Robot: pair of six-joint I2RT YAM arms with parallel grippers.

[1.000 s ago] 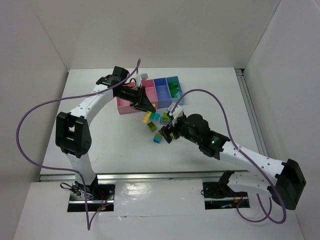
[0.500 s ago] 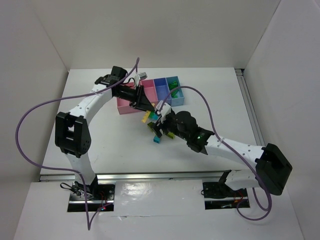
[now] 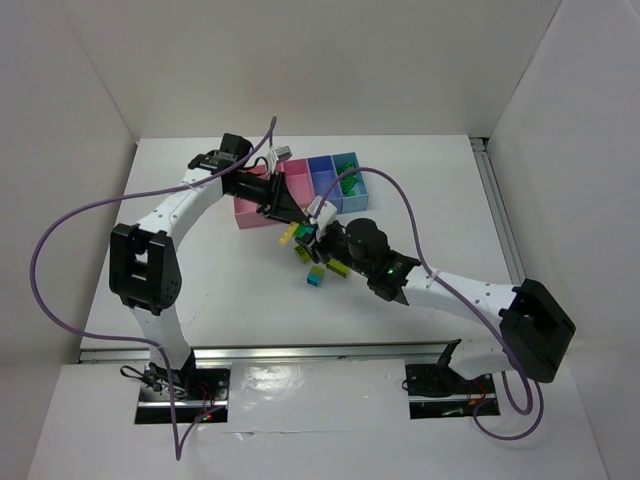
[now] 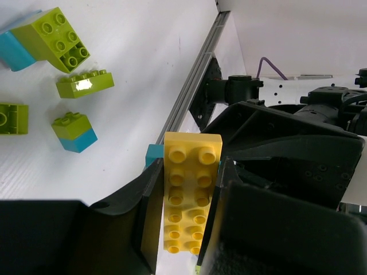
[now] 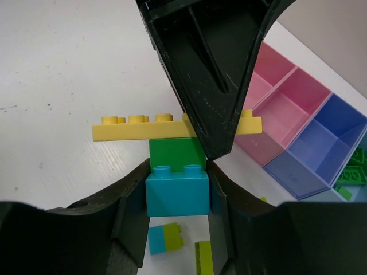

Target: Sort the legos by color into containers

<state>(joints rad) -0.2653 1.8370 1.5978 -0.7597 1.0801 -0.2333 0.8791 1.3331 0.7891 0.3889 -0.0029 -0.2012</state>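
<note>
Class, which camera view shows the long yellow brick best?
Left wrist: the yellow brick faces the camera, studs countable. Right wrist shows it edge-on, partly hidden; top external, only a speck.

You see the white table (image 3: 440, 200) carrying the containers (image 3: 322, 182). Just on the near side of the containers lie loose legos: a cyan-and-lime lego (image 3: 315, 277) and a lime lego (image 3: 338, 268).
</note>
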